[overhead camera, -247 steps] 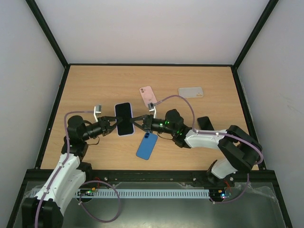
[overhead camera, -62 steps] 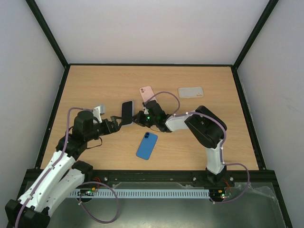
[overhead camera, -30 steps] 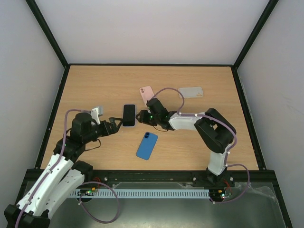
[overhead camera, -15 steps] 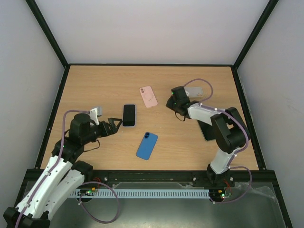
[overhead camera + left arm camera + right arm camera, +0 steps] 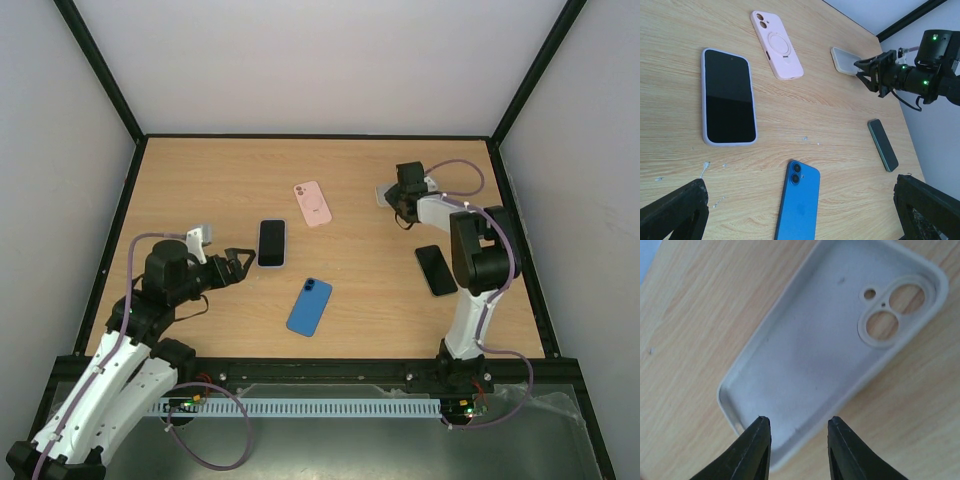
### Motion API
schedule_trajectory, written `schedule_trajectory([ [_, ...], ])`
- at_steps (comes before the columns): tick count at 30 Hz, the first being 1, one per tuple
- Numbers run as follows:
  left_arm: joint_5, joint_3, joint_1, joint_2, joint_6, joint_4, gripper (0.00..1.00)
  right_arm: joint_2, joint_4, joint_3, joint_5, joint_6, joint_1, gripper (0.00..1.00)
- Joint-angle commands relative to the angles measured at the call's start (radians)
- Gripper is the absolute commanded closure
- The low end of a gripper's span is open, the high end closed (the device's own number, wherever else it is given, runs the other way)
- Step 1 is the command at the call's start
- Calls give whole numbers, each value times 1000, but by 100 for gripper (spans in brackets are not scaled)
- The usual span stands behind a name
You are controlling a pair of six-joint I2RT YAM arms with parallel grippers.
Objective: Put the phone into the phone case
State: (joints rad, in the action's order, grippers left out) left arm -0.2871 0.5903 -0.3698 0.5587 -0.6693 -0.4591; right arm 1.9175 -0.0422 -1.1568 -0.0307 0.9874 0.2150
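Observation:
A white empty phone case (image 5: 825,345) lies open side up at the back right (image 5: 383,193). My right gripper (image 5: 798,420) hovers over its near end, jaws apart with nothing between them; in the top view it (image 5: 400,197) covers most of the case. A blue phone (image 5: 310,306) lies camera side up at the centre front, under my open left gripper (image 5: 800,200) in the left wrist view. A dark phone (image 5: 436,270) lies at the right. A phone in a lavender case (image 5: 271,243) lies screen up just beyond my left gripper (image 5: 238,265).
A pink case (image 5: 313,203) lies back side up behind the centre. The left wrist view shows the same pink case (image 5: 777,45), the lavender-cased phone (image 5: 729,96), the dark phone (image 5: 883,145) and the white case (image 5: 846,60). Black frame rails border the table.
My right arm has swung from beside the lavender-cased phone to the back right, over the white case, with its jaws wider. My left gripper has drawn back slightly and opened wide.

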Motion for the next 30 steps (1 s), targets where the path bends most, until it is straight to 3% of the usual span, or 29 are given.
schedule_trajectory([
  [1,8,40,3,-4,3,-18,0,50,-44,-69,32,64,-18,68],
  [15,9,55,3,5,6,-23,0,133,-123,-142,47,143,-27,70],
  [30,-3,37,3,-17,-4,-9,0,-16,-202,-127,97,157,-27,70],
])
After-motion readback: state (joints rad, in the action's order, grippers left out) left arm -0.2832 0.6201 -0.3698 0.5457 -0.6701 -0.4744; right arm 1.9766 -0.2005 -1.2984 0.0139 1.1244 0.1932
